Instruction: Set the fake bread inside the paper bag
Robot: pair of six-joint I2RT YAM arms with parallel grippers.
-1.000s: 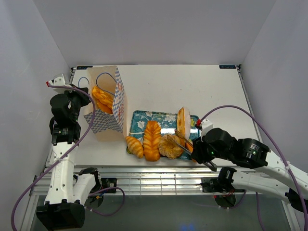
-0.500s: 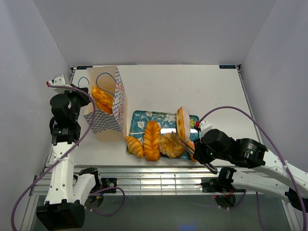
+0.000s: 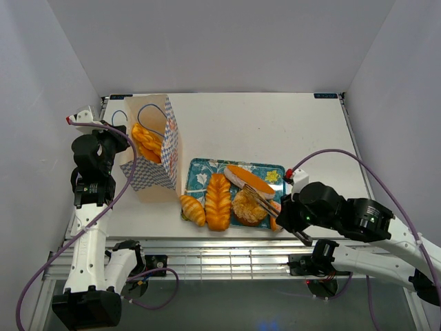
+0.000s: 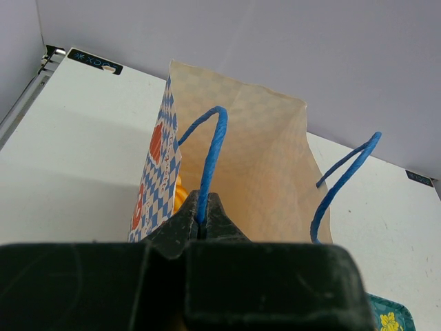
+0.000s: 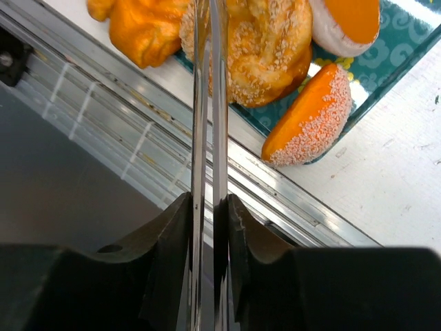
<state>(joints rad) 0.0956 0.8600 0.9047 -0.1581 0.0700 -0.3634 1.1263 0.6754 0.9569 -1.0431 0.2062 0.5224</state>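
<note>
Moved since earlier: the flat round bun (image 3: 249, 181), upright on its edge on the right of the tray a second ago, now lies tipped over across the tray's middle, orange face up; right pincer blades have drawn closer together.
Right pincer (image 5: 209, 21): long thin blades almost together with a slim gap, reaching left over the sugared ring (image 3: 247, 205); the tips run out of the wrist view, so I cannot tell whether they pinch anything.
Left pincer (image 4: 202, 214): closed on the blue cord handle (image 4: 212, 152) of the paper bag, at the bag's left side.
Paper bag (image 3: 155, 162): upright on the left of the table (image 3: 275, 131), mouth open, second handle free.
Bread in bag (image 3: 146, 141): orange twisted pieces show inside the open mouth.
Tray (image 3: 207, 169): teal floral, near the table's near edge, just right of the bag.
Braided loaf (image 3: 218, 200): lying on the tray's left part, its near end past the rim.
Croissant (image 3: 193, 209): on the tray's near left corner, just left of the loaf.
Sugared wedge (image 5: 310, 117): at the tray's near right corner, beside the ring.
</note>
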